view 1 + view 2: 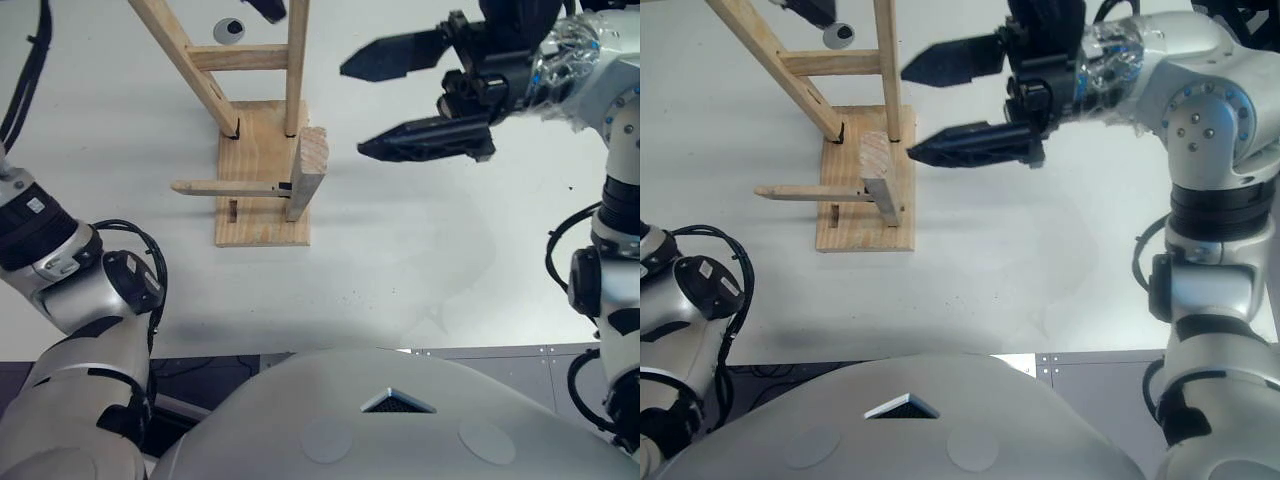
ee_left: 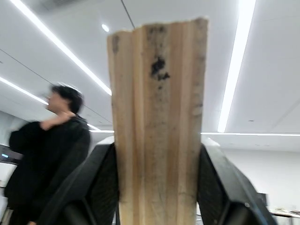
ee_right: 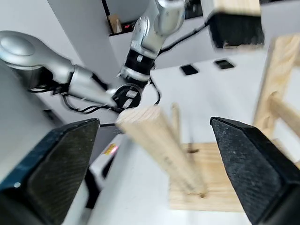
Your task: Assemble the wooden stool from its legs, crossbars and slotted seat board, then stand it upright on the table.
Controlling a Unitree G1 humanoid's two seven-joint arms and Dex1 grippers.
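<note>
The slotted seat board point(image 1: 262, 228) lies flat on the white table. Two legs point(image 1: 296, 70) joined by a crossbar point(image 1: 238, 57) stand in its far slots and rise out of view. My left gripper point(image 2: 157, 187) is shut on the top end of a wooden leg point(image 2: 157, 93) up there; one black finger point(image 1: 268, 8) shows. A third, short-looking leg point(image 1: 310, 170) stands on the board's right edge, and a crossbar point(image 1: 225, 187) pokes out of it to the left. My right gripper point(image 1: 355, 110) hangs wide open just right of that leg, not touching it.
A small grey disc point(image 1: 229, 30) lies beyond the board. The table's near edge point(image 1: 480, 350) runs across the bottom. Bare white tabletop point(image 1: 420, 240) stretches to the right of and in front of the board.
</note>
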